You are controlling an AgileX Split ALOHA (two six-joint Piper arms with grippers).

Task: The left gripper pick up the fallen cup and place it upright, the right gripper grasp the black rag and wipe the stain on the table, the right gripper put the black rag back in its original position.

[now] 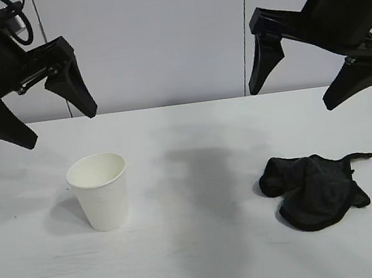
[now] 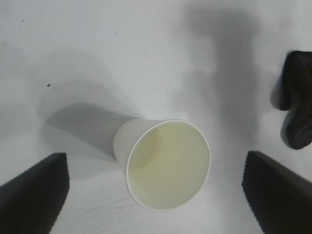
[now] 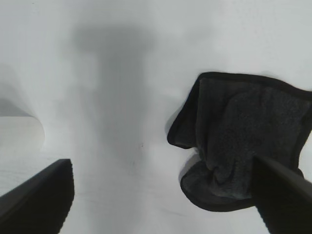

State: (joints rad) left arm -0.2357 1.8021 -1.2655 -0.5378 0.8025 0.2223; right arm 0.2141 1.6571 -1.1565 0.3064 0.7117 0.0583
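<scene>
The white paper cup stands upright on the left half of the white table, its mouth up. High above it my left gripper hangs open and empty; the left wrist view looks down into the cup between the spread fingers. The black rag lies crumpled on the right half of the table. My right gripper is open and empty, raised well above the rag, and apart from it. No stain shows on the table in any view.
A pale wall stands behind the table's far edge. Bare tabletop stretches between cup and rag and along the front. The rag's edge also shows in the left wrist view.
</scene>
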